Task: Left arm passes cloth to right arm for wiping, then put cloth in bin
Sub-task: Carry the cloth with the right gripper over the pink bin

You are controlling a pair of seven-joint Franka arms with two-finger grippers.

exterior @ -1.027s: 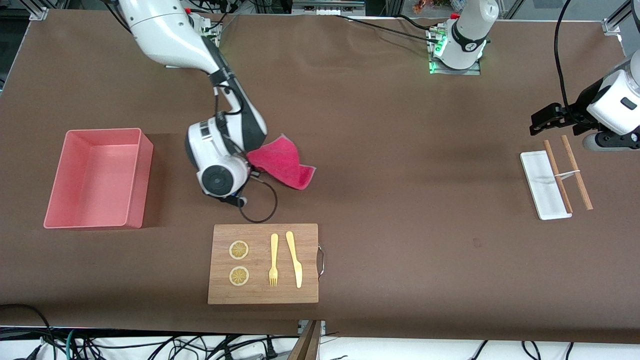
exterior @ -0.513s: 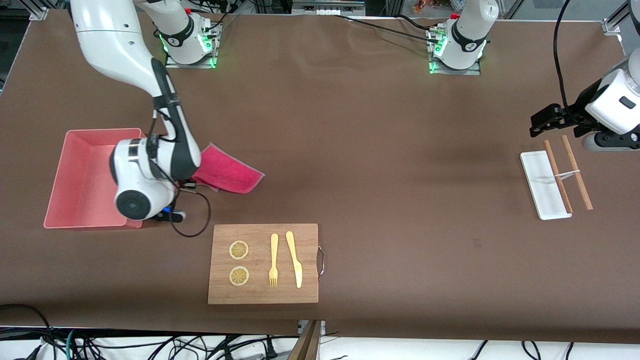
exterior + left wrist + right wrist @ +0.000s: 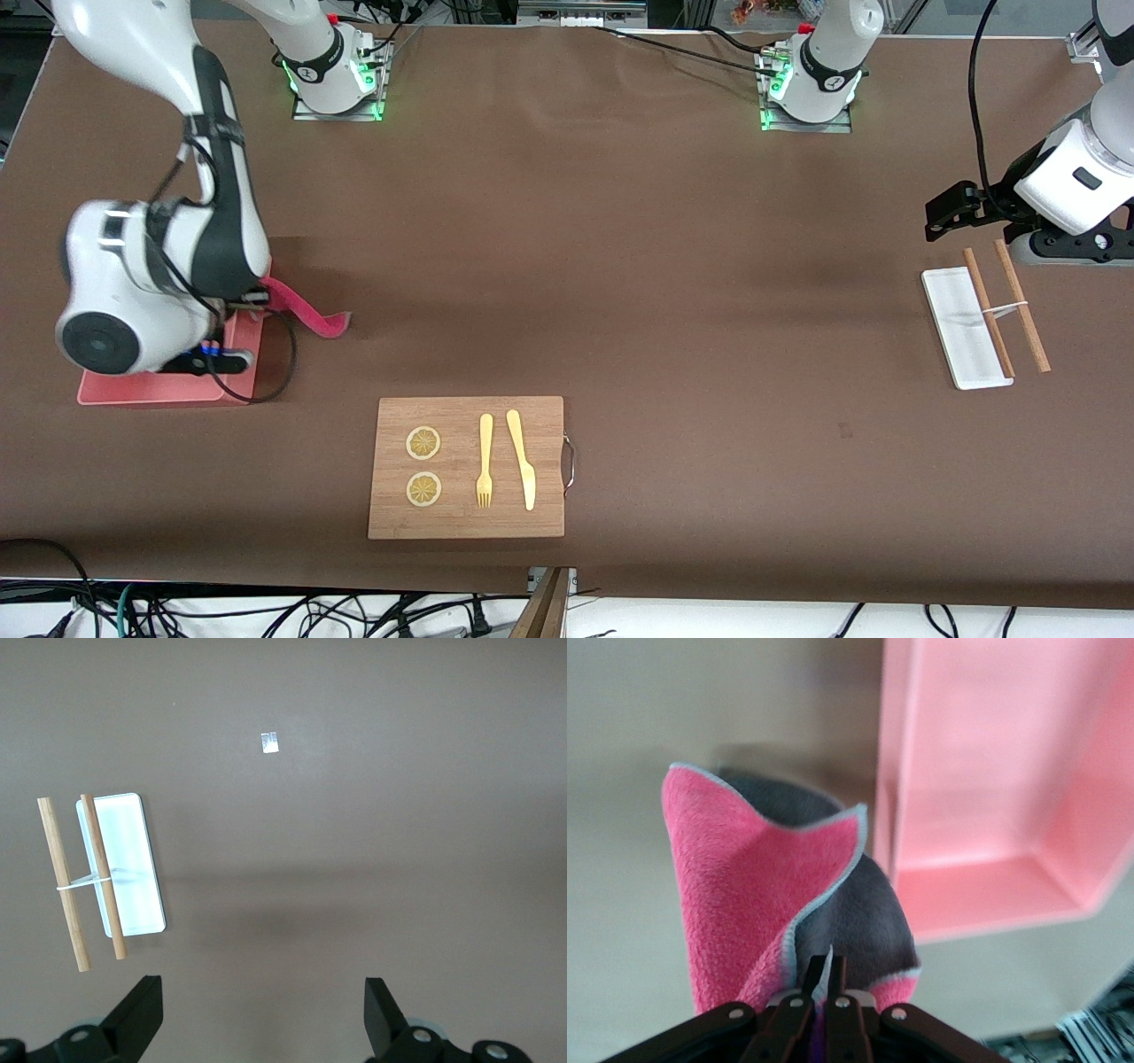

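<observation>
Even overhead light, soft shadows on the table (image 3: 620, 266), slight blur in the right wrist view

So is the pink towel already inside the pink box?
No, the cloth hangs from the shut right gripper, and in the right wrist view the bin beside it holds nothing.

The bin (image 3: 159, 386) sits toward the right arm's end of the surface (image 3: 673, 266). The board (image 3: 467, 467) lies nearer the front camera. The tray (image 3: 964, 328) lies toward the left arm's end.
</observation>
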